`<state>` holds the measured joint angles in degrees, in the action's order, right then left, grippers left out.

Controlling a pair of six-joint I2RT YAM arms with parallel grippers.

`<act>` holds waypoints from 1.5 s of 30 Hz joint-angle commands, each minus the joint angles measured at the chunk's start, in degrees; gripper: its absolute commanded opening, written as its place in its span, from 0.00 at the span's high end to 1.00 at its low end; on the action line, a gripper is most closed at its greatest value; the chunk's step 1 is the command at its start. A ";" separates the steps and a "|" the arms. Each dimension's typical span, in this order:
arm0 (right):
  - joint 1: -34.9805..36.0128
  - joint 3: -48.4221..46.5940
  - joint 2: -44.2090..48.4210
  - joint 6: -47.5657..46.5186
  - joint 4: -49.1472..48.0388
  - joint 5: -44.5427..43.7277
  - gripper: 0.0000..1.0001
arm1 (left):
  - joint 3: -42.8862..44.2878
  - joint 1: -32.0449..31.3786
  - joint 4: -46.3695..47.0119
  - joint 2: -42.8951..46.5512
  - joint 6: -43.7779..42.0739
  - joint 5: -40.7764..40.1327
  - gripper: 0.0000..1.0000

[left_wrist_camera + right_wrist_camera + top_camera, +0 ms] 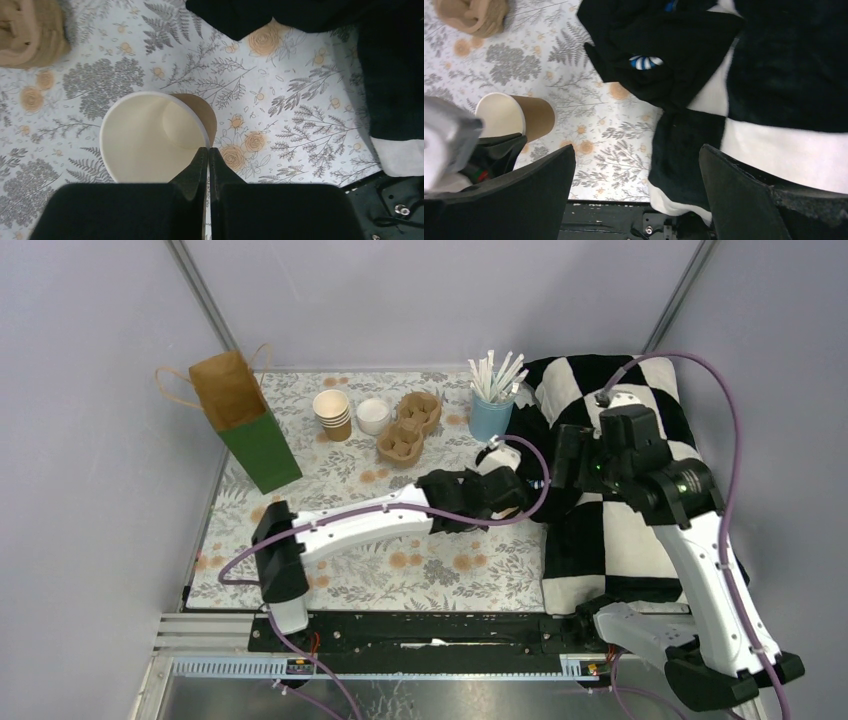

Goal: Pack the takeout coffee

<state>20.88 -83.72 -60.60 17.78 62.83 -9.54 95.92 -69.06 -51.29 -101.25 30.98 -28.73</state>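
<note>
My left gripper [208, 150] is shut on the rim of a tan kraft paper cup [145, 140], one finger inside the cream-white wall and one outside. This cup has no lid. In the right wrist view the same cup [536, 116] shows at the left over the floral mat, pinched by a left fingertip [499, 150]. From above, the left gripper [510, 498] reaches toward the checkered cloth. A stack of alike cups [333, 412] and a white lid [373, 415] stand at the back. My right gripper [636, 190] hangs open with nothing in it, over the cloth's edge [565, 465].
A brown pulp carrier [410, 425] lies beside the lid. A light-blue cup of white straws [492, 405] stands behind the left gripper. A kraft and green paper bag [240, 415] stands at the back left. A black-and-white checkered cloth [620, 530] covers the right side.
</note>
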 commanded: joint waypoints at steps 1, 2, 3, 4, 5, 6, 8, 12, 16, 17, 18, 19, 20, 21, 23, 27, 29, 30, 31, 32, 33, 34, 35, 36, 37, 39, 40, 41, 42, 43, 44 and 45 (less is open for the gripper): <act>-0.26 -1.94 3.12 1.86 4.15 -8.95 0.00 | -2.50 -0.55 6.41 -2.40 -2.06 2.02 1.00; -0.23 -1.96 3.65 2.09 4.58 -9.79 0.00 | -3.63 -0.56 7.34 -2.76 -2.14 2.32 1.00; -0.23 -1.97 4.15 2.35 4.90 -10.57 0.00 | -4.40 -0.55 8.13 -3.07 -2.22 2.76 1.00; -0.23 -1.89 4.83 2.71 5.06 -11.10 0.00 | -4.92 -0.55 8.78 -3.53 -2.30 3.37 1.00; -0.24 -1.84 5.25 2.96 5.15 -11.45 0.00 | -5.21 -0.55 9.48 -4.00 -2.33 3.69 1.00; -0.23 -1.88 5.57 3.28 5.20 -11.79 0.00 | -5.29 -0.55 10.09 -4.35 -2.33 3.96 1.00; -0.24 -1.92 6.11 3.56 4.95 -11.95 0.00 | -5.01 -0.55 11.18 -5.41 -3.04 4.47 1.00; -0.24 -2.68 7.23 3.75 3.71 -10.81 0.00 | -3.16 -0.55 11.96 -8.13 -5.18 4.30 1.00; -0.23 -3.11 8.15 3.49 2.95 -10.74 0.00 | -0.60 -0.55 12.73 -10.65 -6.75 4.66 1.00; -0.27 -3.07 8.33 3.49 2.90 -10.84 0.00 | 0.23 -0.55 12.42 -11.59 -7.15 4.69 1.00; -0.25 -2.99 8.49 3.49 2.65 -10.73 0.00 | 0.98 -0.55 11.95 -12.39 -7.55 4.64 1.00; -0.23 -2.90 8.60 3.41 2.40 -10.49 0.00 | 1.70 -0.55 11.68 -13.09 -7.86 4.63 1.00; -0.25 -2.79 8.69 3.40 2.37 -10.28 0.00 | 2.17 -0.55 11.45 -13.47 -8.30 4.67 1.00; -0.21 -2.70 8.69 3.40 2.16 -10.05 0.00 | 2.65 -0.55 11.09 -13.54 -8.50 4.52 0.96; -0.23 -2.59 8.59 3.37 2.04 -9.74 0.00 | 3.12 -0.51 9.96 -11.76 -8.49 3.45 0.82; -0.24 -2.10 8.39 2.91 1.72 -9.55 0.00 | 2.56 0.30 7.98 -4.60 -8.44 2.11 0.49; -0.23 -1.78 8.19 2.70 1.62 -9.59 0.00 | 2.05 2.27 6.61 -0.66 -8.17 2.99 0.41; -0.23 -1.40 8.14 2.58 1.53 -9.62 0.00 | 1.39 3.91 6.31 1.64 -8.14 3.88 0.38; -0.23 -1.13 8.08 2.53 1.39 -9.54 0.00 | 0.39 6.07 6.44 3.81 -7.94 4.85 0.35; -0.23 -0.77 7.92 2.53 1.27 -9.41 0.00 | -0.85 8.97 6.79 5.74 -7.88 6.04 0.34; -0.28 -0.34 7.73 2.52 1.19 -9.18 0.00 | -1.93 12.17 7.39 7.23 -8.03 7.90 0.31; -0.28 0.08 7.46 2.64 0.91 -8.92 0.00 | -2.98 16.22 8.43 8.07 -8.61 10.25 0.29; -0.24 0.58 7.14 2.61 0.63 -8.63 0.00 | -3.59 20.10 9.39 8.20 -9.36 12.71 0.27; -0.24 1.01 6.76 2.57 0.22 -8.27 0.00 | -3.49 23.76 10.23 7.73 -9.87 13.87 0.26; -0.30 1.29 6.28 2.48 -0.09 -7.92 0.00 | -2.53 27.25 10.97 6.71 -10.52 15.09 0.26; -0.23 1.26 4.69 2.37 -0.66 -6.97 0.00 | 1.17 32.98 11.67 3.10 -12.27 17.06 0.26; -0.23 1.02 3.75 2.17 -0.79 -6.52 0.00 | 3.99 35.44 11.40 0.36 -12.99 17.10 0.26; -0.31 0.83 2.77 1.89 -0.95 -6.13 0.00 | 6.57 37.68 11.10 -2.39 -13.66 17.46 0.26; -0.25 0.50 1.83 1.52 -1.13 -5.70 0.00 | 9.58 39.87 10.67 -5.23 -14.23 17.81 0.26; -0.24 0.04 0.72 1.10 -1.13 -5.43 0.00 | 12.53 41.82 10.14 -8.28 -14.47 18.08 0.28; -0.23 -0.36 -0.38 0.65 -1.19 -5.11 0.00 | 15.36 44.41 9.75 -12.24 -14.82 19.02 0.31; -0.23 -0.82 -1.38 0.11 -1.21 -4.87 0.00 | 18.14 46.00 9.64 -14.11 -15.34 20.34 0.33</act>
<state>20.84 -82.96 -58.35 19.86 63.59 -16.34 105.71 -27.99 -41.15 -106.34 18.94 -13.91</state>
